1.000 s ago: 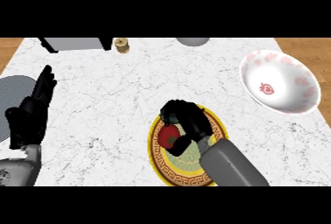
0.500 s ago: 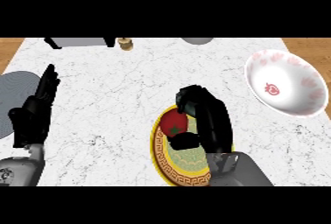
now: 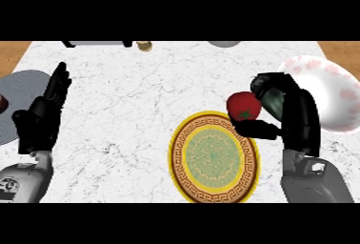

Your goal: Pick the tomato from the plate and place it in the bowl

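My right hand [image 3: 290,110] is shut on the red tomato [image 3: 243,106], with fingers over its right side and the thumb under it. The tomato hangs above the counter, just past the upper right rim of the yellow patterned plate [image 3: 213,157], which has nothing on it. The white bowl [image 3: 325,97] with pink markings sits at the right edge, partly hidden behind my right hand. My left hand [image 3: 44,116] rests open at the left edge, fingers straight and pointing up.
A grey round mat [image 3: 15,95] lies at the left edge under my left hand. Small objects stand along the counter's far edge: a dark-ended appliance [image 3: 95,43], a small tan jar [image 3: 145,45] and a grey round thing [image 3: 225,43].
My right hand has lifted the tomato off the plate and carried it right, toward the bowl. The plate now lies bare. The left hand has stayed in place.
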